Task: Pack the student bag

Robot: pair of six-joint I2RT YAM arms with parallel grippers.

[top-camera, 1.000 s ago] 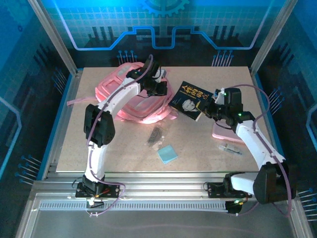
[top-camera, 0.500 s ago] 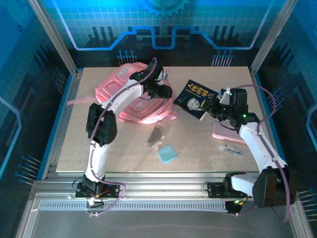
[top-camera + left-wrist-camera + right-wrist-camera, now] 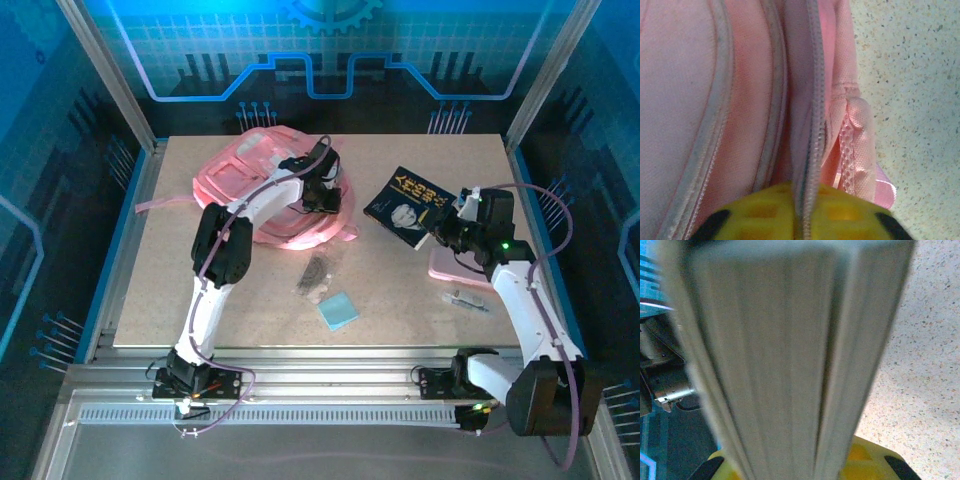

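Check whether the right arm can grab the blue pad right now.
Probably not yet. The right gripper is shut on the book. The blue pad lies uncovered on the table, seemingly within its range, but the book must go first.

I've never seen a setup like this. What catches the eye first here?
The big pink student bag lying at the far left of the table, with the left end effector pinching its zipper edge. Then the dark book, held tilted over the table's right side by the right end effector.
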